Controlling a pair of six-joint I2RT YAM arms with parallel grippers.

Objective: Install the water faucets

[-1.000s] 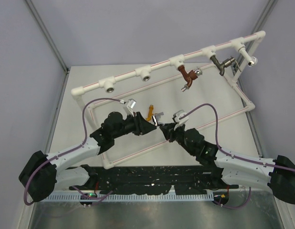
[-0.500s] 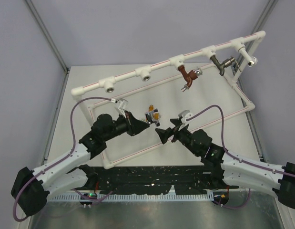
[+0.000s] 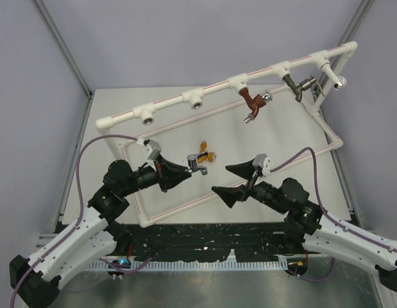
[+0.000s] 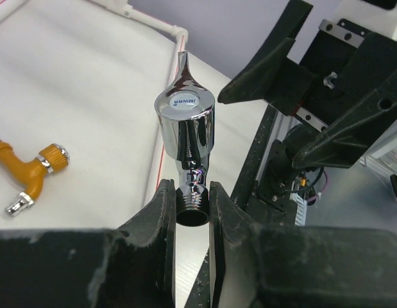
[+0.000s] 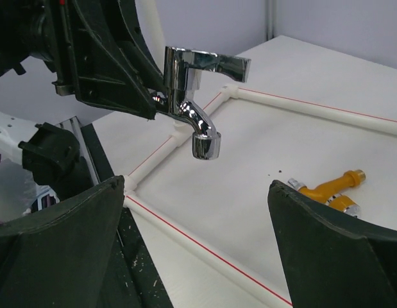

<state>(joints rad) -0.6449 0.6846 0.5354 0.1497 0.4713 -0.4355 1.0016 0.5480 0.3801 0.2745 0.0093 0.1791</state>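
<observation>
My left gripper is shut on the threaded end of a shiny chrome faucet, held above the table. The right gripper stands wide open with nothing between its fingers, just right of that faucet. An orange-yellow faucet lies loose on the table inside the frame. A red-brown faucet and a dark grey faucet hang from tee sockets on the white pipe frame's top rail.
The white pipe frame's lower rails run across the table under both grippers. Two tee sockets on the left of the top rail hold nothing. A black rail lies at the table's near edge.
The right gripper has let go of the chrome faucet, opened wide and moved up. The left gripper has closed on the faucet and pulled it left and up.
</observation>
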